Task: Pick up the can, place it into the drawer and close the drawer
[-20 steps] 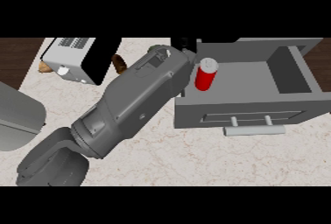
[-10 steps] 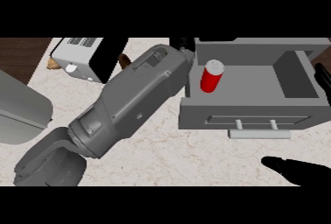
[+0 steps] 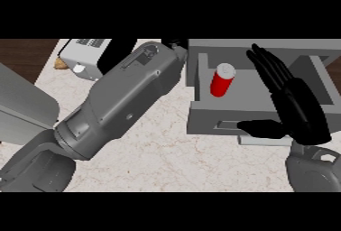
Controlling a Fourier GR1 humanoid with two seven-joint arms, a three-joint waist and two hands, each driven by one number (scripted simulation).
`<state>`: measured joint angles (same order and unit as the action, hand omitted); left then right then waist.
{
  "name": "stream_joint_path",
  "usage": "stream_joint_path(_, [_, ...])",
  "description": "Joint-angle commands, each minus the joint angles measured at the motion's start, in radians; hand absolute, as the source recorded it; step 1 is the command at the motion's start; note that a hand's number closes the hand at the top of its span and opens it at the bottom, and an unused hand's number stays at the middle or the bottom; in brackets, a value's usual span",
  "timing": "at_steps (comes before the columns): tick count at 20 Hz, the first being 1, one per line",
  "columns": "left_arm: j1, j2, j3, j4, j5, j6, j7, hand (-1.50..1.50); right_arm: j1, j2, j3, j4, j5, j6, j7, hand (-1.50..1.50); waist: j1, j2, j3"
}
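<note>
Now, nearest us, the right hand (image 3: 296, 110) is hovering over the open drawer's (image 3: 206, 122) front, fingers straight and holding nothing, thumb by the handle (image 3: 230, 125), apparently lining up a push to close it. A moment ago it was barely entering the frame. The red can (image 3: 222, 80) is standing upright inside the drawer. Farther back, the left hand (image 3: 174, 43) is barely showing; cannot tell its fingers.
</note>
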<state>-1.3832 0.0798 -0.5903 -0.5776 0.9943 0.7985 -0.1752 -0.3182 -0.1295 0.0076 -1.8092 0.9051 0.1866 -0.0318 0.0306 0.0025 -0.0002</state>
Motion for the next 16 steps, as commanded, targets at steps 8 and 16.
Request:
stream_joint_path(8, [0.081,0.108,-0.013,-0.131,-0.068,0.028,0.082,-1.5,-0.279,-0.027,0.009,0.554,0.217,-0.198,-0.058,-1.5,0.01,0.0,0.0])
stream_joint_path(16, [0.138,0.216,-0.002,-0.267,-0.102,0.04,0.164,-1.5,-0.362,-0.042,-0.031,0.908,0.306,-0.437,-0.119,-1.5,0.011,0.0,0.001])
